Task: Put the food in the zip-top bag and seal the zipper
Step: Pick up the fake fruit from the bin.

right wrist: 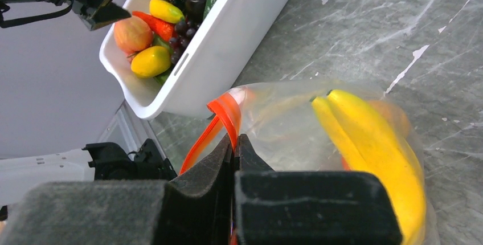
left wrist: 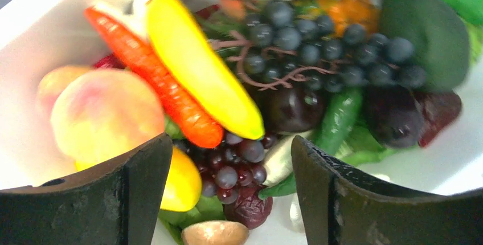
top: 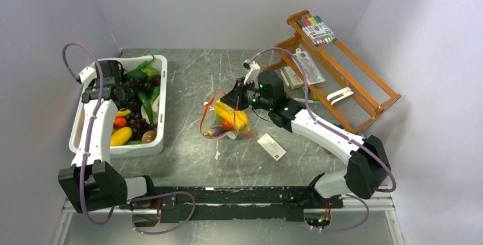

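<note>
From above, the left tool (top: 122,96) hangs over the white tub (top: 164,102) at the left of the table (top: 193,74), where most of the food (top: 136,122) is heaped, well placed to pick a piece. The right tool (top: 230,103) holds the zip-top bag (top: 225,126) mid-table by its mouth, probably to keep it open toward the tub; a banana (top: 238,118) and a few other pieces lie inside. A small white-and-red box (top: 271,146) lies near the bag, and a wooden rack (top: 347,85) carrying a markers pack (top: 316,29) stands behind the right arm. Neither sits between tub and bag. In the left wrist view the jaws stand apart with nothing between them, above dark grapes (left wrist: 228,171). A carrot (left wrist: 159,85), a peach (left wrist: 105,114) and a long yellow piece (left wrist: 199,68) crowd close, so a clean single grasp looks tricky. In the right wrist view the fingers are pressed together on the red-orange zipper (right wrist: 225,111), lifting that edge; the seal is not yet made.
</note>
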